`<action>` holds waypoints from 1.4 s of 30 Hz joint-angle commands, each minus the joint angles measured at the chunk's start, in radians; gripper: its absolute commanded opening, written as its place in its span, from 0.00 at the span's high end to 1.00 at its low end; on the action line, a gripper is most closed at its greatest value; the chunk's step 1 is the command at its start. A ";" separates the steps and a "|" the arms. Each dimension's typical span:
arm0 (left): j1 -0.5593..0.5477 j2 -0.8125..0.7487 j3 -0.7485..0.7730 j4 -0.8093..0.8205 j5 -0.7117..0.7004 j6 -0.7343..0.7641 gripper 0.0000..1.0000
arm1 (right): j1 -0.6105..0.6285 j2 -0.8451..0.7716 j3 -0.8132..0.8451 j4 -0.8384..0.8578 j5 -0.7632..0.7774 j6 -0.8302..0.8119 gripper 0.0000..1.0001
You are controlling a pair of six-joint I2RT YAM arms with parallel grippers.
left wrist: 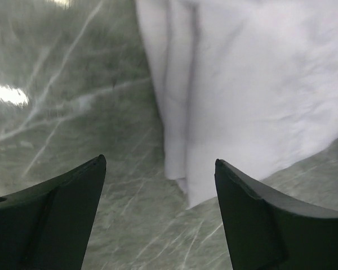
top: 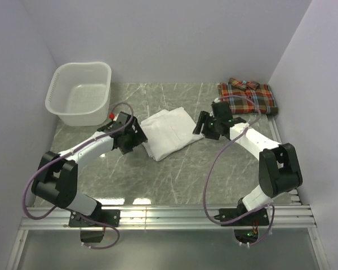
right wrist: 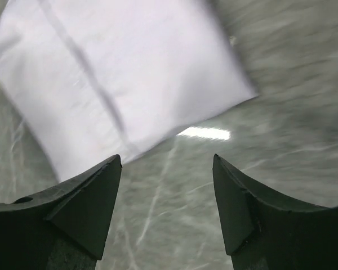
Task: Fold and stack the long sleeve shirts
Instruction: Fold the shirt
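White cloth made up the nearer garment: the white shirt (top: 168,133) lay folded into a plump, slightly skewed rectangle at the middle of the table (top: 180,169). Its layered edges showed as soft ridges, and a long crease ran down it. The tabletop was grey-green with a stone pattern, veined with pale streaks and glossy enough to catch the lights.

The plaid shirt (top: 248,97), red-orange crossed with blue and white lines, sat folded flat at the far right corner with its collar showing at the far end, well apart from the white one.

The left gripper (top: 138,138) hovered just beside the white shirt's left edge. Its dark, wedge-shaped fingers were spread wide, with only table and a corner of the shirt seen between them. The right gripper (top: 200,124) stood just beside the shirt's right corner, jaws likewise apart and holding nothing.

A white plastic laundry basket (top: 81,118), rounded, with smooth walls, stood at the far left corner.
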 commanded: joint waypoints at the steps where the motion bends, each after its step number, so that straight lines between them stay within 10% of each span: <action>1: -0.024 0.017 -0.056 0.120 0.069 -0.086 0.16 | -0.073 0.048 0.052 0.005 -0.005 -0.057 0.27; 8: -0.021 0.066 -0.008 0.147 0.065 -0.095 0.14 | -0.090 0.093 0.106 0.068 -0.123 -0.083 0.36; 22: 0.257 0.055 -0.010 0.141 0.209 0.004 0.37 | 0.413 0.169 0.301 0.135 0.232 -0.322 0.41; 42: 0.281 0.360 0.015 0.328 0.326 -0.028 0.62 | 0.497 0.627 0.758 0.053 0.314 -0.430 0.42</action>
